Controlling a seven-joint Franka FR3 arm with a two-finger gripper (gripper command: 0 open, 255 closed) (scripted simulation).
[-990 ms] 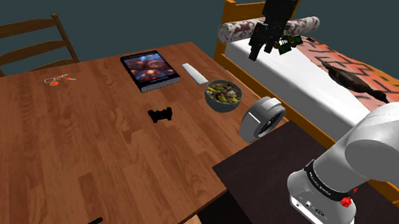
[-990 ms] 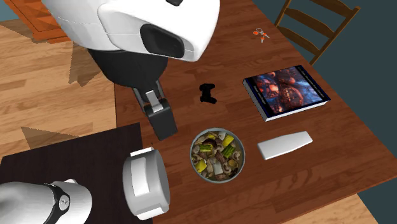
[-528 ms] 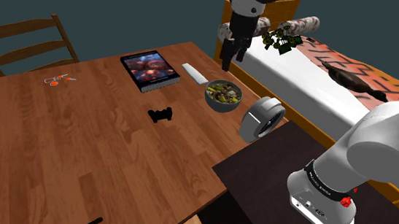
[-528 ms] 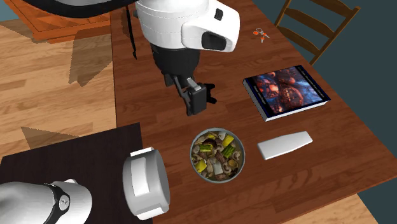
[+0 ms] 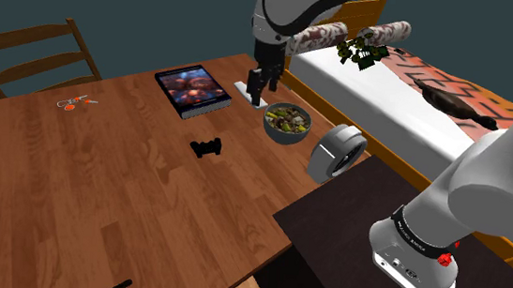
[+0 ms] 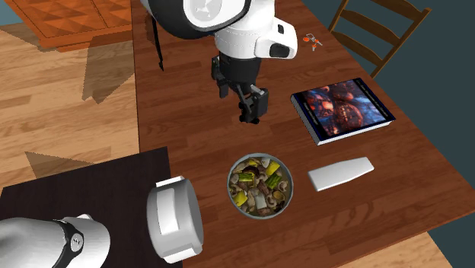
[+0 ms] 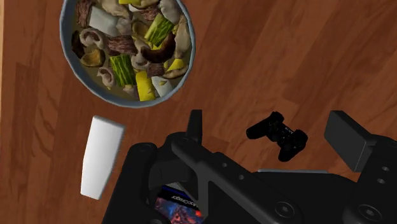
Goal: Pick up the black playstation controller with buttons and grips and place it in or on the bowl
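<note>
Well above the wooden table (image 5: 100,201) the black gripper (image 5: 257,93) is seen hanging from the white arm, pointed downward, over the stretch between the book (image 5: 192,89) and the bowl (image 5: 287,124). Its fingers (image 7: 347,139) are held spread, with a wide gap left between them and nothing clasped. The black controller (image 5: 206,148) is found lying free on the bare wood, touched by nothing. In the wrist view it is framed between the two fingers (far below them, on the table top). In the shoulder view it is placed below the book and to the lower left of the bowl, apart from both. The bowl, grey-blue at the rim, is filled with green, yellow and brown chunks of food. A flat white slab (image 7: 102,156) is laid just beside the bowl, between it and the book, and is partly covered by the gripper in the shoulder view. A round grey thing (image 5: 336,152) is set at the table's corner, next to the dark stand (image 5: 360,241). Some small orange bits (image 5: 77,104) are scattered on the far side of the table, near a wooden chair (image 5: 36,50). A bed (image 5: 380,101) with a wooden frame is seen beyond the table, at the shoulder view's right.
</note>
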